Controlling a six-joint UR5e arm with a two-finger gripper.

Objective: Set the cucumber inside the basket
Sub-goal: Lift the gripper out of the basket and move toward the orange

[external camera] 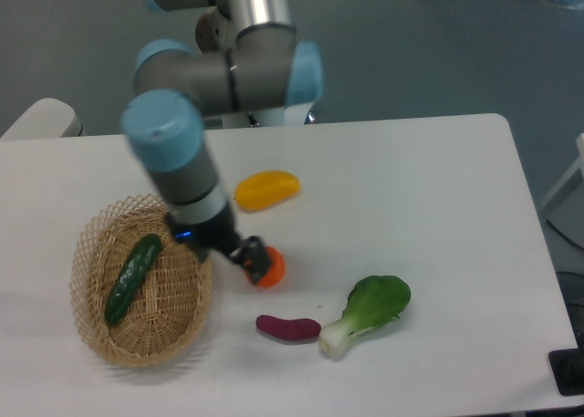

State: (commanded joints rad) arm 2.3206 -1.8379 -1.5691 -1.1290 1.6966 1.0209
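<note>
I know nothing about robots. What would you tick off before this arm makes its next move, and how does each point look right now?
1. Cucumber lies inside the basket: ok.
2. Cucumber free of the gripper: ok, they are clearly apart.
3. Basket upright on the table: ok.
4. Fingers open or shut: cannot tell, blurred.
5. Clear of the orange: not ok, the gripper overlaps it in this view.
6. Eggplant and bok choy out of the way: ok.
</note>
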